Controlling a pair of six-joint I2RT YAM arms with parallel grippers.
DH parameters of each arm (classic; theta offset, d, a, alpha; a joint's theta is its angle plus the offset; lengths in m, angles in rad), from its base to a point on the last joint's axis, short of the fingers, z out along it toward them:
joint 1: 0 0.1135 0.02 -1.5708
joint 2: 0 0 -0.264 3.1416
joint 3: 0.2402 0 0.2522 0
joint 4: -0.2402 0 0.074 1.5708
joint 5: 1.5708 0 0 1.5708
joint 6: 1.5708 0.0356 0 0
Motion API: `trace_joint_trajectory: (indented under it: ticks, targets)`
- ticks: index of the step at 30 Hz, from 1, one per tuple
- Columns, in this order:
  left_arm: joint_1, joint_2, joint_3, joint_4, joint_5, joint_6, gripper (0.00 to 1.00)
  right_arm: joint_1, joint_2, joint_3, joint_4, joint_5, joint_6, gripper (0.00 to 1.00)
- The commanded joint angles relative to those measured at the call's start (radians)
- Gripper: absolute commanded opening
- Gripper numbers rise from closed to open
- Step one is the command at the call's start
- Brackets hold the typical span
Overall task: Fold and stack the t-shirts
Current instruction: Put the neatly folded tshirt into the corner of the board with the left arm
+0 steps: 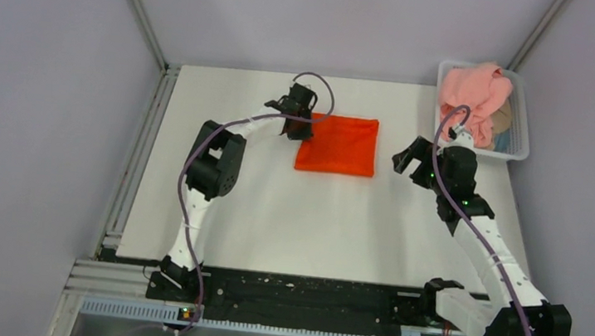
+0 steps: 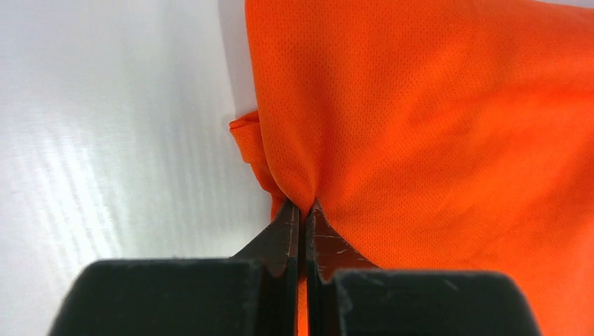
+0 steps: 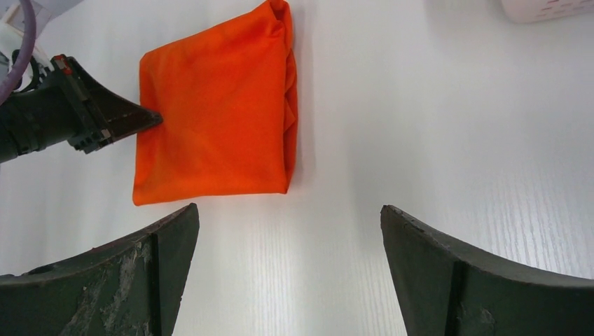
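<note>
– Tabletop first: what is it like?
– The table (image 1: 272, 215) is white and smooth with a faint sheen. Pale grey walls (image 1: 33, 107) box it in, and a metal rail (image 1: 133, 176) runs along its left side.
– Where are the tees?
– The orange-red t-shirt (image 1: 338, 145) lies flat toward the far middle, folded to a rough square. The pink t-shirt (image 1: 473, 91) is heaped in a white mesh basket (image 1: 522, 125) at the far right corner, bulging above the rim.
– And the grippers?
– The left gripper (image 2: 302, 210) is clamped on the orange-red shirt's left edge, with a pucker of fabric pinched between its closed jaws. The right gripper (image 3: 287, 207) is spread wide and holds nothing. It hangs between the shirt and the basket, touching neither.
– Anything in the way?
– The left arm (image 1: 212, 167) reaches in from the left, and the right arm (image 1: 491, 238) rises along the right edge.
– Room to move?
– Bare white surface spreads from the shirt's near edge to the arm bases. A narrower strip lies behind the shirt, up to the back wall (image 1: 334, 22). The folded layers show on the side away from the left gripper.
</note>
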Motion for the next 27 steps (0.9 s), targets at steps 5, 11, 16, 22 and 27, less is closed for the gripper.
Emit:
trace_joint_trajectory:
  ticks: [5, 11, 16, 22, 27]
  targets:
    - [0.100, -0.076, 0.011, -0.133, -0.439, 0.190, 0.00, -0.007, 0.017, 0.006, 0.028, 0.085, -0.024, 0.99]
    - [0.265, -0.073, 0.006, -0.057, -0.480, 0.416, 0.00, -0.007, 0.027, 0.008, 0.030, 0.126, -0.030, 0.99]
    - [0.376, -0.022, 0.062, 0.044, -0.515, 0.569, 0.00, -0.008, 0.054, 0.006, 0.046, 0.155, -0.032, 0.99]
    - [0.514, 0.102, 0.273, 0.021, -0.477, 0.640, 0.00, -0.007, 0.087, 0.012, 0.053, 0.157, -0.031, 0.99]
    - [0.549, 0.126, 0.308, 0.103, -0.458, 0.725, 0.00, -0.007, 0.104, 0.019, 0.054, 0.158, -0.031, 0.99]
